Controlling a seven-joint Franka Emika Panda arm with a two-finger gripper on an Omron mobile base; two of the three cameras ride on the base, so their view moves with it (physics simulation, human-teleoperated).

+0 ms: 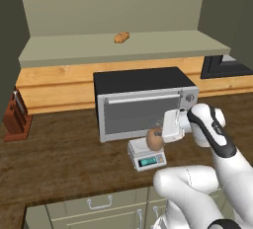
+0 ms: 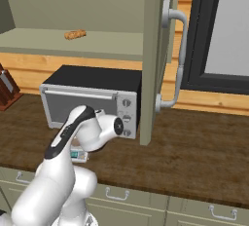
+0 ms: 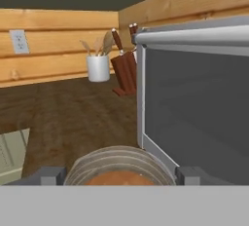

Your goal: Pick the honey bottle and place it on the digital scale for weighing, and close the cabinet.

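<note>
We are holding the honey bottle (image 1: 154,139) in the hand (image 1: 161,135), fingers pinching it from the side, directly above the digital scale (image 1: 146,157) on the wooden surface (image 1: 59,154), just in front of the toaster oven (image 1: 143,99); whether the bottle is touching the platform we cannot tell; we are judging the placing step in hand; next, lowering and releasing are called for; the cabinet (image 2: 154,59) door is standing open, awaiting closing by its handle (image 2: 179,59).
</note>
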